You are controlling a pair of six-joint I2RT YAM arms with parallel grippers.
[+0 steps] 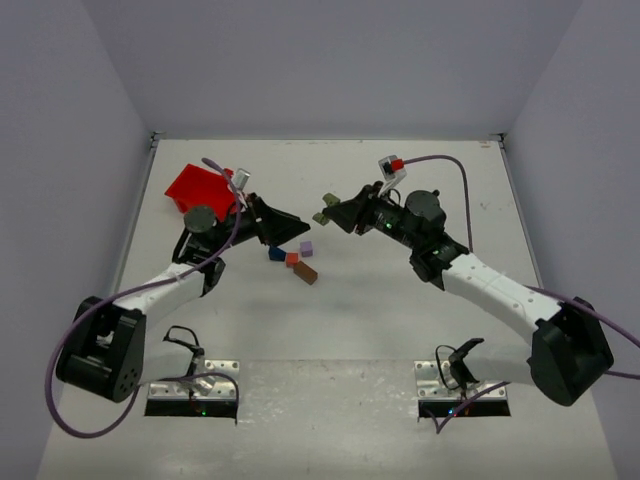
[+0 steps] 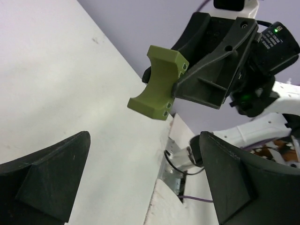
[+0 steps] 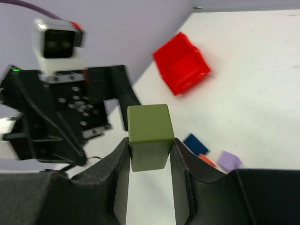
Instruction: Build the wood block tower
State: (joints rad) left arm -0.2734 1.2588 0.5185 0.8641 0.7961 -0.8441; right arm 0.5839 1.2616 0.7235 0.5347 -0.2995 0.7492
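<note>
The red plastic bin (image 1: 200, 185) lies tipped at the far left of the white table (image 1: 400, 330). From these views I cannot tell whether anything is in it.

Four small painted wooden blocks lie loose and unstacked on the table, to the right of the bin and nearer the arm bases than it is. The dark blue wedge block (image 1: 276, 254) is the closest to the bin. The orange-red block (image 1: 292, 259) sits just beside it on the side away from the bin. The lilac-purple block (image 1: 306, 247) and the brown block (image 1: 306, 272) lie a little farther from the bin again.

The left arm rises from its base and bends past the bin's right side. The left gripper (image 1: 290, 232) hangs over the table between the bin and the loose blocks, its jaws spread wide with nothing in them.

The right arm stretches high above the table toward the bin, with its wrist roughly level. The right gripper (image 3: 149, 145) is closed on an olive-green wooden block with a curved notch (image 3: 149, 124), pinched between both fingers and held clear of the table. That block is to the right of the bin, beyond the lilac-purple block as seen from the arm bases. The two grippers face each other across a small gap and do not touch
</note>
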